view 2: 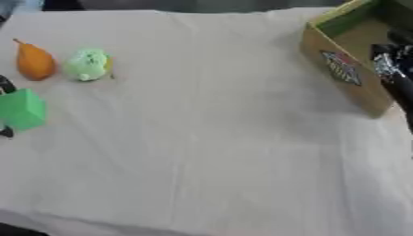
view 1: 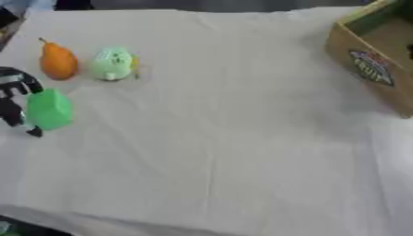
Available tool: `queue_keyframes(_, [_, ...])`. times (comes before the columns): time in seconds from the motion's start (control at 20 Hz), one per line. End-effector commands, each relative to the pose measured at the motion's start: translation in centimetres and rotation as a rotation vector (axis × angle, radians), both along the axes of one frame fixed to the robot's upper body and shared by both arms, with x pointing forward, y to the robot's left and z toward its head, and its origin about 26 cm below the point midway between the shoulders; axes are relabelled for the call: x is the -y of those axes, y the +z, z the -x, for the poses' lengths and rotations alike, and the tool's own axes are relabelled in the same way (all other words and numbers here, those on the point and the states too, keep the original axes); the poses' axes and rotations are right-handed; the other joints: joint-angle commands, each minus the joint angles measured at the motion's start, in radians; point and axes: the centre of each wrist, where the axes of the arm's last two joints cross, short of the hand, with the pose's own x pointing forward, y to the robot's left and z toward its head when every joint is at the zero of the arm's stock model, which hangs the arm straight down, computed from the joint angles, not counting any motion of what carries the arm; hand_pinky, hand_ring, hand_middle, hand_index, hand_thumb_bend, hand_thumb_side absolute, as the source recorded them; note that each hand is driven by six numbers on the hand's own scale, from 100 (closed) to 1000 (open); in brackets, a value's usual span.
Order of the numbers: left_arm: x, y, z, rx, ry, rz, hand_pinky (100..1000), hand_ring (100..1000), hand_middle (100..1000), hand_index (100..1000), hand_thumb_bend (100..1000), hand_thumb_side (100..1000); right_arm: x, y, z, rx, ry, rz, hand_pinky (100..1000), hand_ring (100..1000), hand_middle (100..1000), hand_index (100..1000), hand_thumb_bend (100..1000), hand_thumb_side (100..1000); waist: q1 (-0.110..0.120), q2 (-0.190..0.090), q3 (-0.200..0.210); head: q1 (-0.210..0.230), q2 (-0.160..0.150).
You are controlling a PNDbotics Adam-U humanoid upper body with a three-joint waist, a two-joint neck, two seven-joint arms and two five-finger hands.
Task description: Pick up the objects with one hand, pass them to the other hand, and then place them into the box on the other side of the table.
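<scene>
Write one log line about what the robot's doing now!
left hand: on green block | right hand: by box | pear, toy: waiting

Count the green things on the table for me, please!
2. A green block sits at the left edge in the left robot hand. A pale green round toy lies farther back beside the orange pear.

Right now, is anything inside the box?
The box shows only a bare green inner wall and brown floor; nothing is visible inside. Its floor is partly hidden by the near wall, and the right hand covers part.
</scene>
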Motion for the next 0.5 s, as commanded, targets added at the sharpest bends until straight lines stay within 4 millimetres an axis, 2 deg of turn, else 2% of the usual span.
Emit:
queue_keyframes(0.05, [-0.26,1.24,-0.24,0.028,0.011,-0.019,781,824,767,794,783,141,0.20,0.81,-0.03,0.020,0.000,0.026,1000,933,848,1000,100,718,0.000,-0.016,0.000,0.005,-0.001])
queue_keyframes(0.5, [0.38,1.07,-0.73,0.021,0.009,-0.026,775,821,759,767,704,100,0.13,0.82,-0.06,0.018,0.004,0.027,1000,933,848,1000,100,718,0.000,-0.016,-0.003,0.009,0.003])
